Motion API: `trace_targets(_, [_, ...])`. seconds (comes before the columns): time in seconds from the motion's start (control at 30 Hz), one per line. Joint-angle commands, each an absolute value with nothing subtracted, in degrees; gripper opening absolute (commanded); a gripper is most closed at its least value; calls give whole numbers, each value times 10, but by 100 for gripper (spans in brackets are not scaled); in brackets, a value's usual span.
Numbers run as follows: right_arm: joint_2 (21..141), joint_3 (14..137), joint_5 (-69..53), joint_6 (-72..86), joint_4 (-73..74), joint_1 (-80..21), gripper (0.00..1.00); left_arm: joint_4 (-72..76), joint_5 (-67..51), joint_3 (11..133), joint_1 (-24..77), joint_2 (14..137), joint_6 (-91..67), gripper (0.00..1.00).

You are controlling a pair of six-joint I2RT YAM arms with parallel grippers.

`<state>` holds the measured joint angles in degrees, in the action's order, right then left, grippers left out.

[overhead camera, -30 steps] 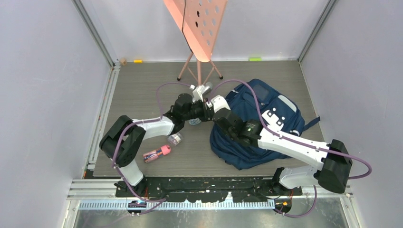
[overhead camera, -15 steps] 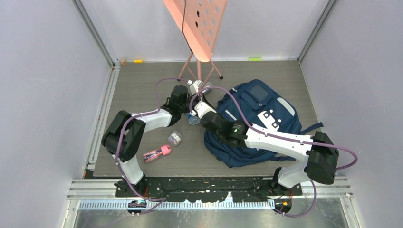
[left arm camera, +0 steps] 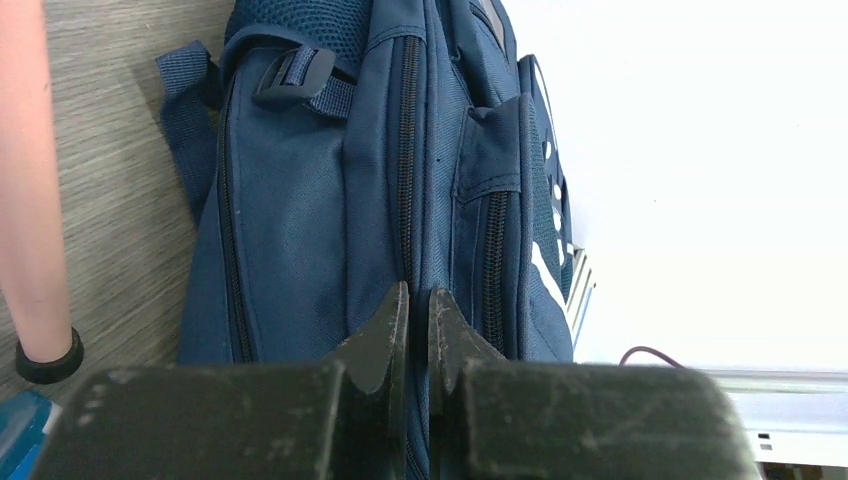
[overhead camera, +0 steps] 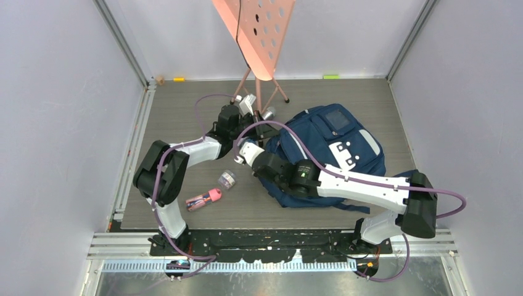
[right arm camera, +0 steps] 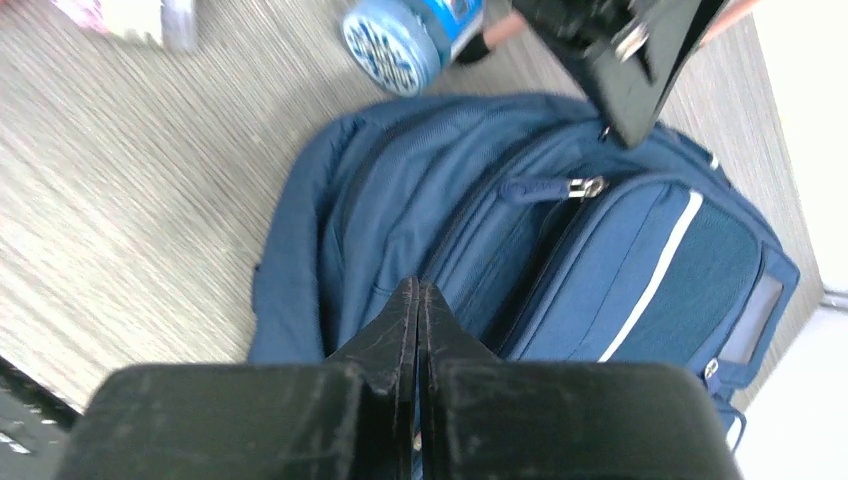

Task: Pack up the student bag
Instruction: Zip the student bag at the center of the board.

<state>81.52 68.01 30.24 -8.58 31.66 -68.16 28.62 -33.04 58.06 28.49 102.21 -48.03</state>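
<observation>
- Your student bag (overhead camera: pixel 336 145) lay flat on the wood-grain table (overhead camera: pixel 176 105), right of centre.
- Your right gripper (right arm camera: pixel 417 292) was fully closed, tips on the bag's fabric; you couldn't tell whether it pinched any.
- Your left gripper (left arm camera: pixel 418 300) was closed to a slit at the bag's side; hold unclear.

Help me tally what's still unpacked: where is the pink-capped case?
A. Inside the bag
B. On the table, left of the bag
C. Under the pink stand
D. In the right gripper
B: the pink-capped case lies in the open on the table, left of the student bag and apart from it.
</observation>
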Motion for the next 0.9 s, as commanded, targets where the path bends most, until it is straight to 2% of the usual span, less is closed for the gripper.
trace_targets(0.0, [824, 647, 364, -74, 339, -679, 0, 354, -308, 614, 275, 1008, -464, 0])
trace_targets(0.17, [816, 683, 417, 20, 335, -657, 3, 388, -329, 601, 275, 1004, -449, 0])
trace_targets(0.23, [821, 706, 416, 46, 349, -643, 14, 386, -329, 598, 275, 1003, -435, 0])
trace_targets(0.27, [823, 711, 416, 55, 359, -637, 27, 381, -330, 598, 275, 1001, -428, 0])
trace_targets(0.3, [828, 718, 416, 57, 364, -635, 34, 377, -334, 600, 275, 1001, -420, 0])
trace_targets(0.33, [830, 720, 424, 62, 374, -632, 45, 378, -341, 601, 275, 1002, -414, 0])
trace_targets(0.37, [835, 724, 432, 66, 379, -630, 49, 379, -345, 600, 275, 999, -409, 0])
trace_targets(0.4, [839, 724, 440, 74, 388, -625, 56, 378, -347, 598, 276, 997, -402, 4])
trace_targets(0.53, [835, 722, 407, 103, 410, -601, 68, 350, -333, 585, 276, 963, -354, 46])
trace_targets(0.6, [833, 715, 394, 114, 413, -597, 72, 321, -310, 576, 275, 938, -330, 58])
trace_targets(0.73, [828, 682, 386, 136, 409, -594, 75, 270, -267, 546, 276, 874, -275, 67])
trace_targets(0.87, [819, 646, 391, 157, 390, -588, 74, 267, -249, 484, 277, 818, -239, 67])
